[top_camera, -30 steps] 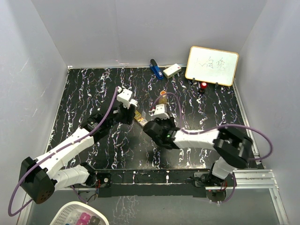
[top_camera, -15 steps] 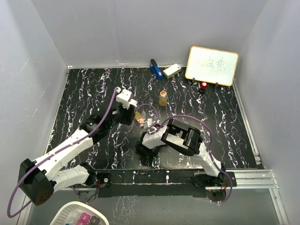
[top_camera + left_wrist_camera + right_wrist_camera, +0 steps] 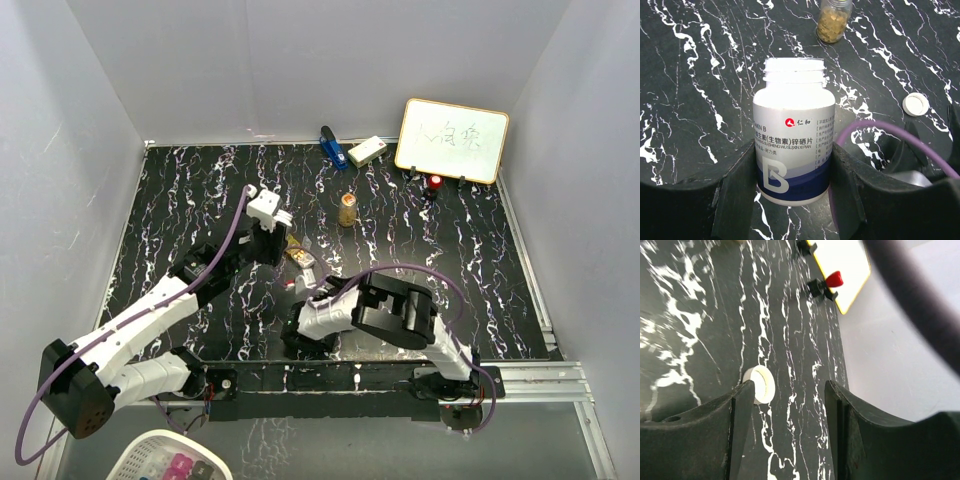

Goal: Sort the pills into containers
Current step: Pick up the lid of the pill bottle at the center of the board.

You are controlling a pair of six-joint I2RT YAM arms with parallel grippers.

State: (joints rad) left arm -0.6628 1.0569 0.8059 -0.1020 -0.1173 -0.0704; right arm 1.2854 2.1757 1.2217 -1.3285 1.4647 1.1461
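1. The surface (image 3: 180,200) is a black slab with white marble veining. Pale grey walls (image 3: 300,60) box it in on 3 sides, and a metal rail runs along the near edge.
2. At the back right, a yellow-framed whiteboard (image 3: 452,138) with some scribble leans against the wall, with a small red thing (image 3: 434,183) at its foot. A blue object (image 3: 332,148) and a white block (image 3: 366,150) sit by the back wall.
3. The left tool (image 3: 794,150) is pinching the pill bottle (image 3: 794,140), which is white with a blue label. It has 1 finger on each side, and the bottle's threaded neck is bare. This is around mid-surface.
4. The golden-amber bottle (image 3: 347,210) stands on its own just beyond that, nearer the back, and looks full of yellowish pills.
5. The right tool (image 3: 790,387) is low near the front edge with its fingers spread, not gripping anything. The white cap (image 3: 761,385) lies on the marble beyond the fingers, touching neither of them.
6. A white basket (image 3: 150,455) pokes in at the bottom left, off the slab. It has some pinkish stuff in it, but I can't make out what.
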